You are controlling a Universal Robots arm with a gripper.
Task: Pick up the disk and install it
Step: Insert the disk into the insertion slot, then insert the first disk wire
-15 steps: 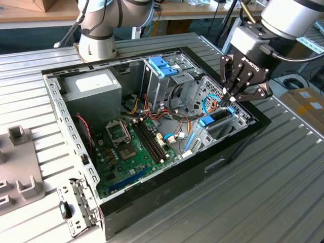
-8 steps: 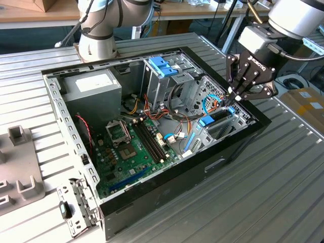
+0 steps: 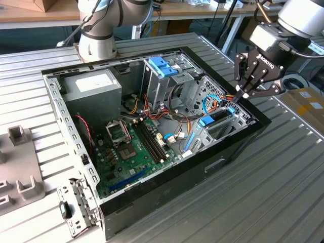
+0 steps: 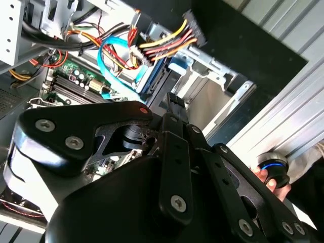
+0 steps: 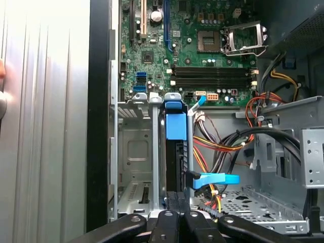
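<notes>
We see the arm reaching down at 3 o'clock in the exterior view, gripper [image 3: 246, 92] fingers pinched closed, tips at the case [image 3: 152, 202] edge. The disk [image 5: 175, 152] stands on edge in the bay [image 5: 132, 152].

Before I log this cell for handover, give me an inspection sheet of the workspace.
Surface: ribbed metal table carrying an open computer case.
Job's things: disk in its light-blue carrier stands on edge in the drive cage.
Clutter: blue bracket on the upper cage; metal side bracket by the case corner.
Grippers: gripper right above the disk.
Cables: coloured power wires and a blue data cable beside the cage.
Surroundings: grey moulded tray; workbenches behind.
</notes>
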